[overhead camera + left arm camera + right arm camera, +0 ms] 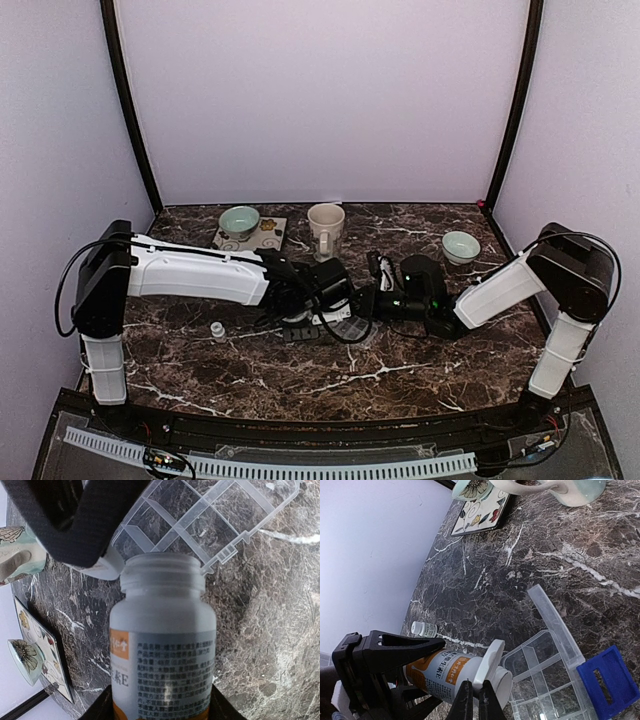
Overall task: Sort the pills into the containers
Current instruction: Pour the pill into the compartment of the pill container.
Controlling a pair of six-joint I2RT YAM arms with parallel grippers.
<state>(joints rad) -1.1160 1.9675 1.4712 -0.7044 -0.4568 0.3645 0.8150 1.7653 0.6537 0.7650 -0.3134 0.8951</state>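
Note:
My left gripper (162, 711) is half open around a white pill bottle (162, 645) with an orange label, which it holds on its side with the neck toward the containers. The containers are a clear compartment tray (547, 682) with its lid (555, 622) swung open. The bottle's neck is uncapped. My right gripper (476, 694) is shut on the rim of the white cap (489, 664), which is tilted just beside the neck. In the top view both grippers (310, 303) (368, 300) meet over the tray (350, 328). No pills show; the tray's cells look empty.
A small white vial (216, 330) lies left of the tray. A blue block (607, 682) sits by the tray's far side. At the back stand a green bowl (240, 220) on a patterned mat (268, 236), a cream mug (326, 228) and another bowl (460, 246).

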